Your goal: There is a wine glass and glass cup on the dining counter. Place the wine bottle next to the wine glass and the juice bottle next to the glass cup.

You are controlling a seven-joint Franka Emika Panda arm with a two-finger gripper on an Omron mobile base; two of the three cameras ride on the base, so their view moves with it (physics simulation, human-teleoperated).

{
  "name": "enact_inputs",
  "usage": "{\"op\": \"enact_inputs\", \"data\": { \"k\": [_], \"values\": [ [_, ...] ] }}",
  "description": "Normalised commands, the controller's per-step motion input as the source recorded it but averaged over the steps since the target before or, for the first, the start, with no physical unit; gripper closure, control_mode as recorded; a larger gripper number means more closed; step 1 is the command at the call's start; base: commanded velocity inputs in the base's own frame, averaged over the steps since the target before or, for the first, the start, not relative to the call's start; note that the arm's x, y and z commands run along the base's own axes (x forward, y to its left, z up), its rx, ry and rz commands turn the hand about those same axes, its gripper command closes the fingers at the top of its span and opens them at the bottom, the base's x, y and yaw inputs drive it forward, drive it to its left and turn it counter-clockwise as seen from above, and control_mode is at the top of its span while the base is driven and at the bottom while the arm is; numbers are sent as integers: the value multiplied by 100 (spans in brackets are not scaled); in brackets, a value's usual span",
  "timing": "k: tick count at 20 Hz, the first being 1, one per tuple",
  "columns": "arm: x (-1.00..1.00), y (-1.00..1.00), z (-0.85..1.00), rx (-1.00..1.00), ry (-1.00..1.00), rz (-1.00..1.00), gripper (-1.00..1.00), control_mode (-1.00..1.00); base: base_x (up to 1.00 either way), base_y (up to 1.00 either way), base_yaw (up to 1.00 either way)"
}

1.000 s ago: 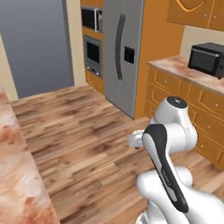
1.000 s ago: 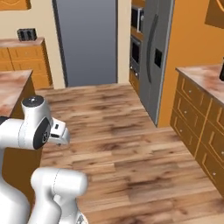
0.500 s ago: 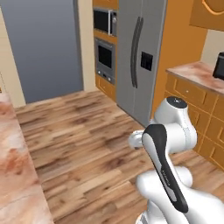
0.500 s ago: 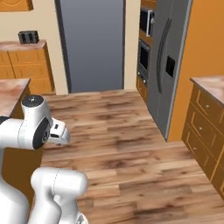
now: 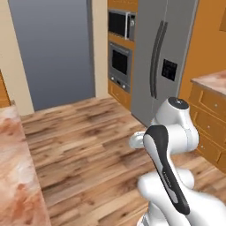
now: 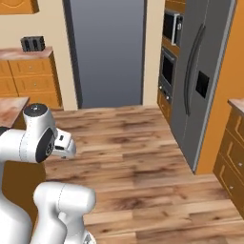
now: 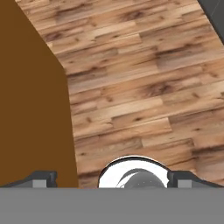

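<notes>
**Mid-floor, between surfaces: transit step**

Hand (image 7: 112, 179) points down at wood floor (image 7: 144, 78), fingers spread wide, holding nothing. Dining counter surface (image 5: 15, 176) sits at left edge; bottles and glasses unseen. Judgement: next needs driving to bottles, then grasping one.

A steel refrigerator (image 5: 163, 62) with long vertical handles and a dark dispenser panel was seen at the upper right of the left base view. A built-in wall oven (image 5: 119, 66) was set just left of it, with a microwave (image 5: 122, 24) above. A grey doorway (image 6: 106, 50) filled the upper middle of the right base view. A black toaster (image 6: 33, 44) stood on a drawer-fronted counter (image 6: 26, 71) at the upper left. Wood plank flooring (image 7: 140, 87) was spread across the hand view.
</notes>
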Motion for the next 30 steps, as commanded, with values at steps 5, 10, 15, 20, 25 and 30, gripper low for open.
{"op": "enact_inputs", "data": {
  "k": [5,10,15,20,25,30],
  "values": [
    [0,0,0,0,0,0,-100,100,91,0,8],
    [0,0,0,0,0,0,-100,100,91,0,8],
    [0,0,0,0,0,0,-100,100,91,0,8],
    [0,0,0,0,0,0,-100,100,90,0,8],
    [0,0,0,0,0,0,-100,100,90,0,8],
    [0,0,0,0,0,0,-100,100,90,0,9]
  ]
}}
